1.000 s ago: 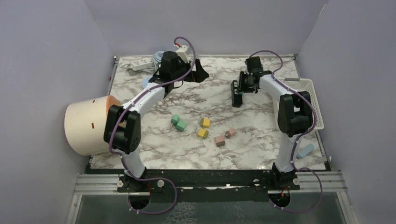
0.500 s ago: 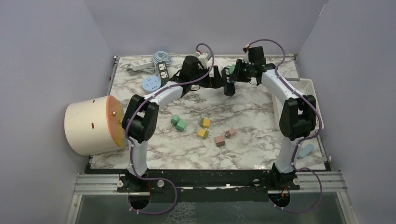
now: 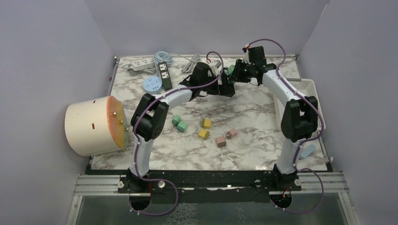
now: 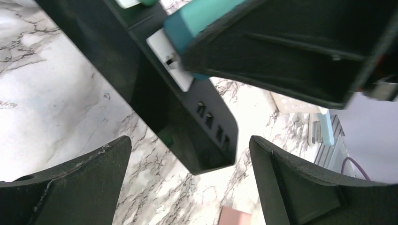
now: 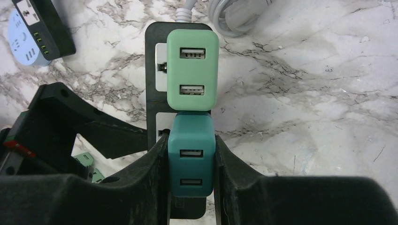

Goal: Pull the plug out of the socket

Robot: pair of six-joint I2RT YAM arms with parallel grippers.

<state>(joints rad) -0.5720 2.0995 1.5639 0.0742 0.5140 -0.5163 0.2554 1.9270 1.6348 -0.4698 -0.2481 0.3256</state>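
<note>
gripping the dark teal square usb plug (image 5: 190,140) by its 2 flat sides with the right fingers (image 5: 152,173), closed narrow around it. plugged into the long black power strip (image 5: 155,35) held up above the far middle of the marble surface (image 3: 253,126), not yet out. straddling the strip's free end with the left fingers (image 4: 70,183), spread wide and, as far as the left wrist view shows, touching nothing.

the whole strip already lifted along with the plug, since nothing pins the strip down. worth closing the left fingers on the strip first. could slip off the smooth plug sides under a hard pull. could bind the prongs if pulled at a tilt rather than straight out of the socket face. could also rub or nudge the pale green 2-port usb plug (image 5: 192,70), seated on the same strip and touching the teal one's far edge.

close behind the strip, a coil of white cable (image 5: 234,11). off to the left, a dark strip with green ports (image 3: 164,70), a round pale blue socket hub (image 3: 152,84) and a white power strip (image 3: 141,63). well apart on the near side, small green (image 3: 179,123), yellow (image 3: 204,129) and pink blocks (image 3: 225,137). none of these in the pull path; only the green plug and the 2 arms crowding each other.
</note>
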